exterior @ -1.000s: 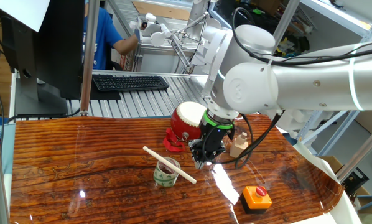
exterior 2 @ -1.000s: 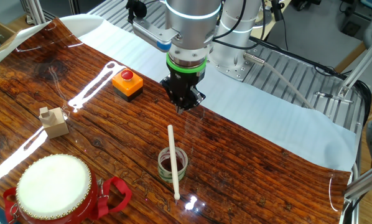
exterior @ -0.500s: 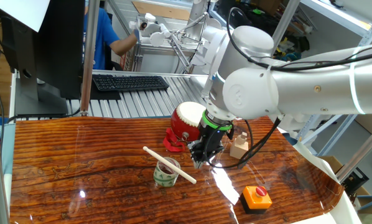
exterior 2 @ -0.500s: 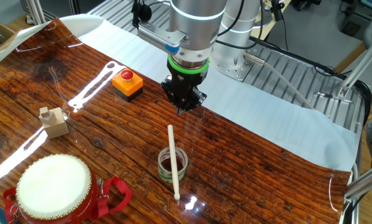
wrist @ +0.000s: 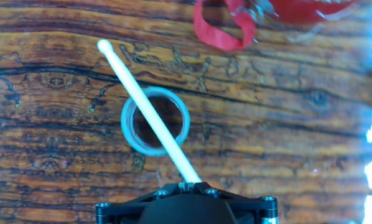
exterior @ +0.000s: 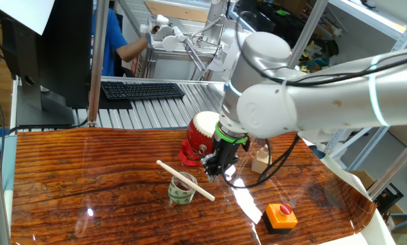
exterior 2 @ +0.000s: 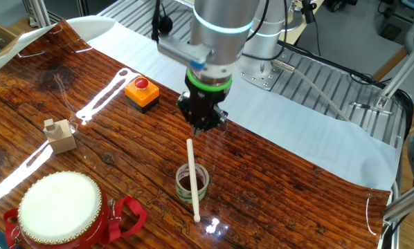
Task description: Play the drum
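The red drum [exterior: 205,133] with a cream-white head stands tilted on its red stand at the back of the table; it also shows in the other fixed view [exterior 2: 58,207]. Only its red strap [wrist: 220,31] and part of its red body show in the hand view. A white drumstick [exterior: 184,180] [exterior 2: 192,176] [wrist: 145,106] lies across a green-patterned tape roll [exterior: 181,192] [exterior 2: 192,185] [wrist: 131,134]. My gripper [exterior: 212,175] [exterior 2: 201,128] [wrist: 186,184] hangs just above the stick's near end, to the right of the roll. Its fingers are together and hold nothing.
An orange box with a red button [exterior: 281,216] [exterior 2: 141,92] sits near the front right. A small wooden block [exterior: 261,160] [exterior 2: 59,135] stands beside the drum. A keyboard [exterior: 142,89] lies behind the table.
My gripper has shifted a little toward the drumstick's end and the tape roll. The stick, roll and drum have not moved.
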You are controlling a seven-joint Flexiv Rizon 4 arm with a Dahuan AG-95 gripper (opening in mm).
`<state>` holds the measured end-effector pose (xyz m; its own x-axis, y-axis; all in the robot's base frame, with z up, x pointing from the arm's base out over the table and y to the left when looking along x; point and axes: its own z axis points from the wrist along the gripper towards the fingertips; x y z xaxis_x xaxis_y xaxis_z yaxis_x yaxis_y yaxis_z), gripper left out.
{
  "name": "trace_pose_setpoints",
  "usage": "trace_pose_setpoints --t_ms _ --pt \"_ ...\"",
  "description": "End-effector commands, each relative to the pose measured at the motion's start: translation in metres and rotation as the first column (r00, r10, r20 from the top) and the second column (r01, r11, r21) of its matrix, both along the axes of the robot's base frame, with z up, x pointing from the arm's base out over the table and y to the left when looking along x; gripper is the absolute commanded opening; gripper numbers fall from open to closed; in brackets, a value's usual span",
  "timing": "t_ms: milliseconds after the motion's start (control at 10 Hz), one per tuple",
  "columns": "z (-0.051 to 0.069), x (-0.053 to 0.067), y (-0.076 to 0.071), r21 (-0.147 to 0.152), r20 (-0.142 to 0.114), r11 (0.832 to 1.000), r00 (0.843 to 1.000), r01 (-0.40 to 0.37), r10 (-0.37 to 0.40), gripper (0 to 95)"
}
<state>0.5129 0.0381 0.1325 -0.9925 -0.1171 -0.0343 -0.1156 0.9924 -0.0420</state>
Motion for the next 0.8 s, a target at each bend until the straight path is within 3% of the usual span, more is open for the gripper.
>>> trace_pose_setpoints --t_ms 100,400,500,800 --pt "-0.008 0.012 0.001 -0.001 0.001 1.000 1.000 -0.023 0.023 0.0" --pt "-0.013 0.026 0.001 -0.007 0.015 0.999 0.999 -0.040 0.040 0.0" --pt "-0.013 0.028 0.001 -0.021 0.018 0.999 0.999 -0.038 0.038 0.0" --pt "-0.022 0.030 0.002 -0.016 0.029 1.000 0.999 -0.023 0.023 0.0"
